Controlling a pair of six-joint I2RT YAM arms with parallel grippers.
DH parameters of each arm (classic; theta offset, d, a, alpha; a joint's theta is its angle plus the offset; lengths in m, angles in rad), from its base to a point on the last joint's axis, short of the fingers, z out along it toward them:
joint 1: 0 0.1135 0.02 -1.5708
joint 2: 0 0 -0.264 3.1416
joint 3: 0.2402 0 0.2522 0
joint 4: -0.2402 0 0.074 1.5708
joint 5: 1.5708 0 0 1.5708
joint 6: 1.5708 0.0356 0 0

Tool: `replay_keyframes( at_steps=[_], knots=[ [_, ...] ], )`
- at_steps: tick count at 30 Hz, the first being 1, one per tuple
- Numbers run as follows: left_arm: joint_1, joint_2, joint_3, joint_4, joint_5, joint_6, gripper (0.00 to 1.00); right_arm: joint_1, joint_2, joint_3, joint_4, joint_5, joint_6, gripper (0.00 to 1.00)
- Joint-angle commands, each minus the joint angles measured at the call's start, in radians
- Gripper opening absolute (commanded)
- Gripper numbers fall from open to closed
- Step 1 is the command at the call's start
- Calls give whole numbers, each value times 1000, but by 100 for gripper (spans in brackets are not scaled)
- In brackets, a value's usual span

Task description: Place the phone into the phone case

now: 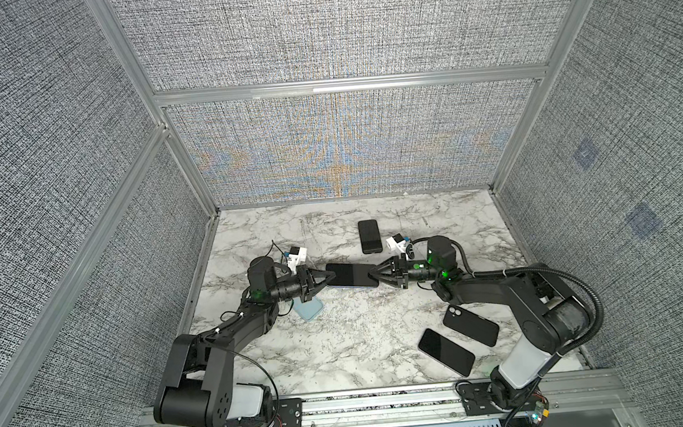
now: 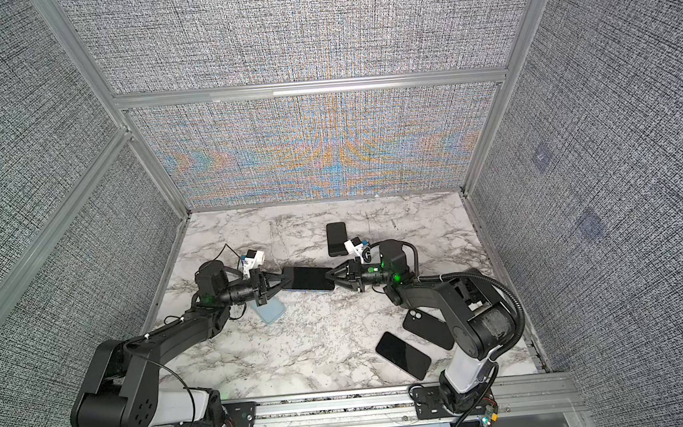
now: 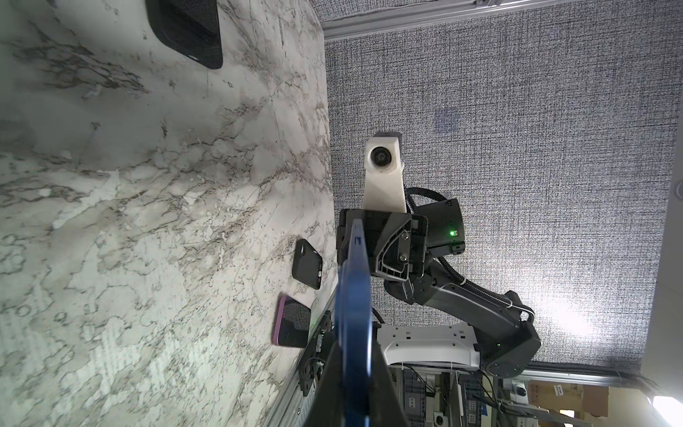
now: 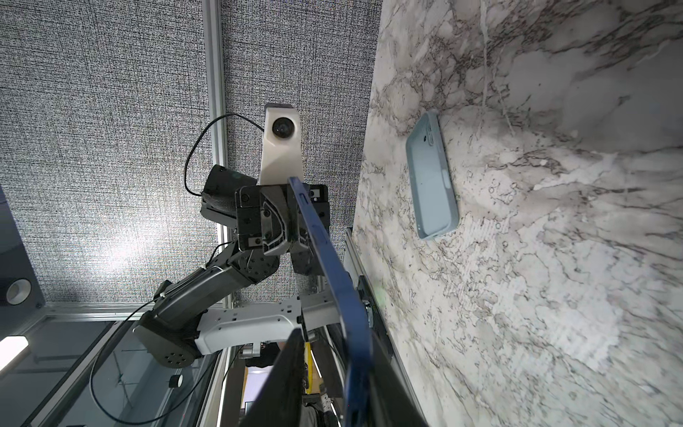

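Right wrist view: shows the pale blue case (image 4: 432,173) empty, open side up, on the table (image 4: 554,295) toward its left edge. Mid-handover, seemingly: pinching one end of the raised phone (image 1: 351,280) with left gripper (image 1: 328,280) fingers, straddling the other with right gripper (image 1: 374,279) fingers, clamped or not cannot tell. Next, needs lining up squarely over the case

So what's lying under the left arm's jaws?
A light blue phone case, flat on the marble table. In both top views the jaws cover its far end; the right wrist view shows the whole case. What lies beneath it is hidden.
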Motion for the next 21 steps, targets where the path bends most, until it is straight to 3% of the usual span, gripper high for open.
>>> replay_keyframes(
  at_steps=[1,8,16,21],
  knots=[
    [-3,0,-4,24,18,4,3,-1,15,-3,121,-21,40,23],
    [-5,3,-6,-5,11,22,9,-3,19,-2,127,-24,45,16],
    [-5,-27,-3,-137,-9,112,43,-13,-2,-1,81,-28,14,10],
    [-5,-65,91,-582,-121,365,64,-27,-1,-4,77,-30,10,10]
  ],
)
